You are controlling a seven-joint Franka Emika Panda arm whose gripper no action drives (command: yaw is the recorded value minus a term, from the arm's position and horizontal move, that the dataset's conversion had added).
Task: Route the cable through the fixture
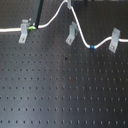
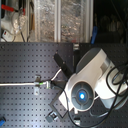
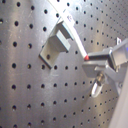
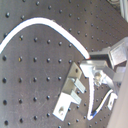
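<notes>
The white cable (image 1: 52, 19) runs from the first exterior view's left through the left fixture clip (image 1: 23, 31), with its green band (image 1: 31, 28) just past the clip. It rises to my gripper (image 1: 67, 4) at the top edge, which is shut on it. From there it drops past the middle clip (image 1: 71, 34), beside and not in it, dips at the blue band (image 1: 92, 48) and reaches the right clip (image 1: 115, 40). In the second wrist view the cable (image 4: 40, 21) arcs to the gripper (image 4: 95, 64) above a clip (image 4: 72, 89). The first wrist view shows the clip (image 3: 55, 42) close to the fingers (image 3: 107, 57).
The black perforated board (image 1: 65, 95) fills the near part of the first exterior view. A dark rod (image 1: 39, 12) stands near the left clip. In the second exterior view the white arm (image 2: 87, 80) covers the board's right, with clutter and shelves (image 2: 45, 20) behind.
</notes>
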